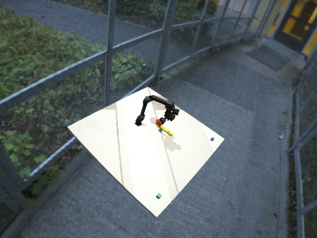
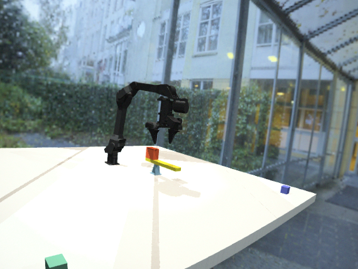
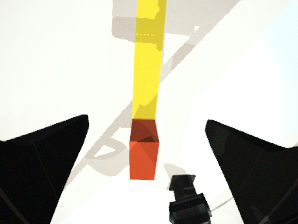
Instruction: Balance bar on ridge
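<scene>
Both halves of the job look done from where I sit. Below the claw [image 2: 162,137], the bar [image 2: 163,164] lies across the ridge [image 2: 156,170], its yellow length reaching out past the claw's far side and its red weighted end [image 2: 152,153] sitting almost directly under the fingertips. In the exterior view I see the bar's long yellow end off the desk [image 2: 220,201], with a shadow cast beneath it; it appears close to level, perhaps dipping slightly toward the yellow tip, though I can't be sure from this angle.

My claw hangs above the bar with its jaws spread nearly as wide as they go, gripping nothing and touching nothing. The wrist view shows the fingers standing well apart on either side, with the bar visible in the gap beneath. What remains, as I judge it, is only to confirm the bar settles without tipping.
</scene>
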